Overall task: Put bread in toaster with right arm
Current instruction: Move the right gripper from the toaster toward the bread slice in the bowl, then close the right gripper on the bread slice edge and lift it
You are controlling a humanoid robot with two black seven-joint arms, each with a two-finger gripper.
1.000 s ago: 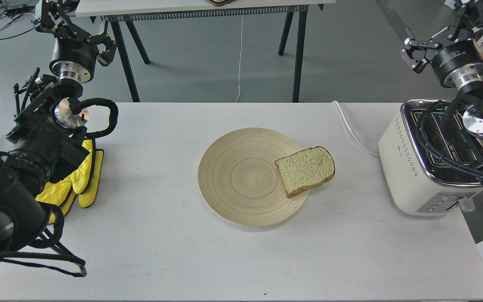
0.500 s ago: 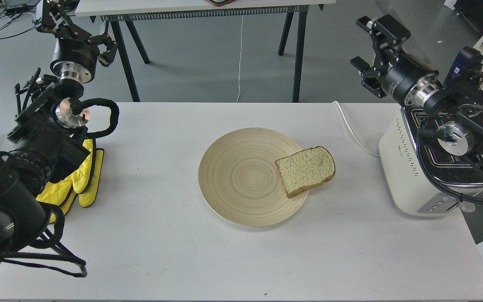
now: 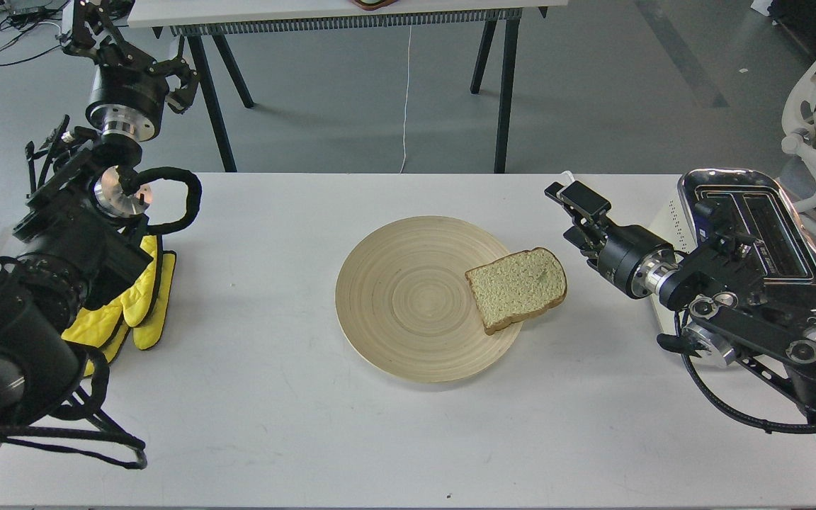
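The bread (image 3: pixel 518 287), a pale speckled slice with a brown crust, lies flat on the right rim of a round wooden plate (image 3: pixel 408 297) and hangs partly over the white table. The cream toaster (image 3: pixel 769 205) with its chrome top stands at the table's right edge, and my right arm hides its front. My right gripper (image 3: pixel 575 216) is coming down, still well above the table between toaster and bread, just up and right of the slice, its fingers apart and empty. My left gripper (image 3: pixel 132 53) is raised at the far left, open and empty.
Yellow gloves (image 3: pixel 139 297) lie at the table's left edge beside my left arm. The toaster's white cord (image 3: pixel 596 219) runs across the table behind my right gripper. A second table on black legs (image 3: pixel 500 85) stands behind. A white chair (image 3: pixel 815 106) is at the far right.
My right arm has swung down and left from above the toaster to well above the table beside the bread, uncovering the toaster's top. The bread, the plate and the left arm have not moved.
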